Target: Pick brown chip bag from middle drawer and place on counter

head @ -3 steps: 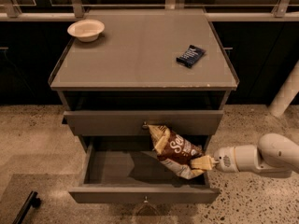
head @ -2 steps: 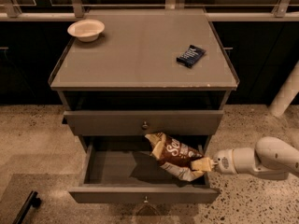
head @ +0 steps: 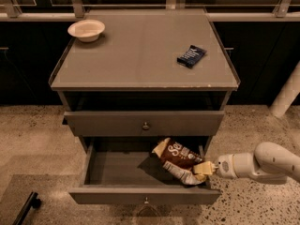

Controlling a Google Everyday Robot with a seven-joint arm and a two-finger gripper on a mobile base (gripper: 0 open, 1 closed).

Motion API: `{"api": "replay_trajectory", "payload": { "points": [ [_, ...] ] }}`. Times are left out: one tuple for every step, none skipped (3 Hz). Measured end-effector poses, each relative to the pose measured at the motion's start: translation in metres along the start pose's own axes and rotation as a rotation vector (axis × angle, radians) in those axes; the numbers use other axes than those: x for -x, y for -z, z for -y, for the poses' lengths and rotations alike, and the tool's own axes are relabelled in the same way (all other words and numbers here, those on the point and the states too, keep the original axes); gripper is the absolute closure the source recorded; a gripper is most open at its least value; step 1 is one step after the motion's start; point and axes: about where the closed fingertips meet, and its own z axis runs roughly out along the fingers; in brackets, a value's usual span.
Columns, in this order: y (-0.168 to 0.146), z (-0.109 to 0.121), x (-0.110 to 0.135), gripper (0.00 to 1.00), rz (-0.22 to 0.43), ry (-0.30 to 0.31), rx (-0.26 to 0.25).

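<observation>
The brown chip bag (head: 180, 159) with pale yellow ends lies tilted at the right side of the open middle drawer (head: 117, 168). My gripper (head: 202, 168) comes in from the right on a white arm and sits at the bag's lower right end, at the drawer's right wall. The counter (head: 140, 55) is the flat grey cabinet top above.
A white bowl (head: 86, 30) stands at the counter's far left corner. A small dark-blue packet (head: 191, 56) lies on its right side. The drawer above (head: 144, 123) is shut, with a round knob. A white post (head: 287, 95) stands at the right. A dark object (head: 26, 207) lies on the floor.
The bag has sunk lower into the drawer and now lies flatter. My gripper has stayed at its lower right end.
</observation>
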Motion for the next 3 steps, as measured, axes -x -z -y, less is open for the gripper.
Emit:
{"api": "replay_trajectory", "payload": {
  "points": [
    [-0.005, 0.011, -0.003, 1.00, -0.011, -0.027, -0.012],
    [-0.015, 0.017, 0.005, 1.00, -0.029, -0.023, -0.017],
    [-0.016, 0.017, 0.006, 0.81, -0.029, -0.022, -0.017]
  ]
}}
